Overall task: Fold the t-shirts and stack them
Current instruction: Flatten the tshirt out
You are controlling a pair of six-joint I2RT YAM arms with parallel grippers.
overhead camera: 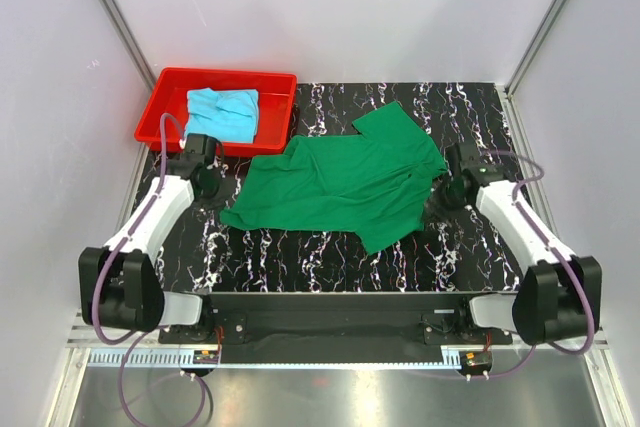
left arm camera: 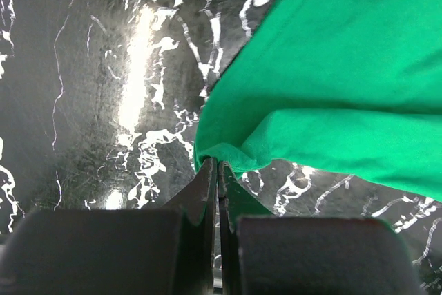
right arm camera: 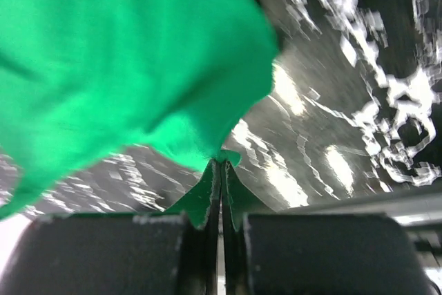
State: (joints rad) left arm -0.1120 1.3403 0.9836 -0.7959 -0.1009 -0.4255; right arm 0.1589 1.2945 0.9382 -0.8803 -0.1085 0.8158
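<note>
Cloth of the green t-shirt (overhead camera: 350,182) lies spread over the middle of the black, white-veined table (overhead camera: 330,257), rumpled rather than flat, with one sleeve pointing to the far side and its lower part reaching toward the near right. The light blue t-shirt (overhead camera: 222,112) sits bunched inside the red tray (overhead camera: 285,107) at the far left corner of the table, well apart from the green one.

The left gripper (overhead camera: 212,185) is low at the left edge of the green shirt, just near of the tray. In the left wrist view its jaws are pressed together, and a fold of the shirt's edge (left arm camera: 331,53) is caught between the tips (left arm camera: 215,165); a sliver of green shows beside the right finger. The glossy table (left arm camera: 103,67) lies bare to the left of the cloth.

The right gripper (overhead camera: 440,197) is at the shirt's right edge. The right wrist view is blurred, yet it shows the jaws closed tight on a small peak of green fabric (right arm camera: 103,53) at the tips (right arm camera: 221,165), the cloth filling the upper left and the table (right arm camera: 345,101) showing on the right.

Both arms reach inward from their bases at the near edge, one to each side of the shirt.
</note>
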